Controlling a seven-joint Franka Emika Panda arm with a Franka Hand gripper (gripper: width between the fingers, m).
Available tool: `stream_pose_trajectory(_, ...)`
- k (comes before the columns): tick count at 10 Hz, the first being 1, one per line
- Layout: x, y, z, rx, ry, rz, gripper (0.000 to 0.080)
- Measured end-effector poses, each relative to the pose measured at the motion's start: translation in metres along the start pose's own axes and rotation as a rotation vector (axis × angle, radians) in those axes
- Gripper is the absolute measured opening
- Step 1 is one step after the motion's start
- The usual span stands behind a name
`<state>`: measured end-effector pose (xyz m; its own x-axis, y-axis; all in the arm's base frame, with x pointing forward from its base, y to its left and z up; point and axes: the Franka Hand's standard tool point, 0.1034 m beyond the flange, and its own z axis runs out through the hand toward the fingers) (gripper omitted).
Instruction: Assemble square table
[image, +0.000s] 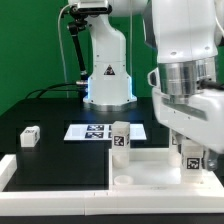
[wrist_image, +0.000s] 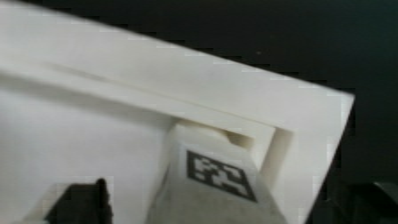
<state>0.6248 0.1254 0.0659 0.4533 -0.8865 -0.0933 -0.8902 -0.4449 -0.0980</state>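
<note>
The white square tabletop lies flat at the front of the table. One tagged white leg stands upright at its far corner. A second leg stands at the corner on the exterior view's right, and my gripper is down over it. In the wrist view this leg sits in the tabletop's corner between my two dark fingers. The gripper looks open, with a gap beside the leg. A third leg lies on the black table at the exterior view's left.
The marker board lies flat on the black table behind the tabletop. A white border rail runs along the exterior view's left front. The robot base stands at the back with a cable beside it.
</note>
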Motion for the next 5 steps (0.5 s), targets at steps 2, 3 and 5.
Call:
stream_pose_trajectory(2, -0.0031, -0.0008, -0.0009, -0.016, -0.007, -0.171, 0.0648)
stream_pose_trajectory(3, -0.0022, -0.0003, -0.0009, -0.017, -0.006, -0.259, 0.0648)
stream_pose_trajectory(5, -0.0013, -0.0001, -0.0011, -0.018, -0.006, -0.471, 0.0649)
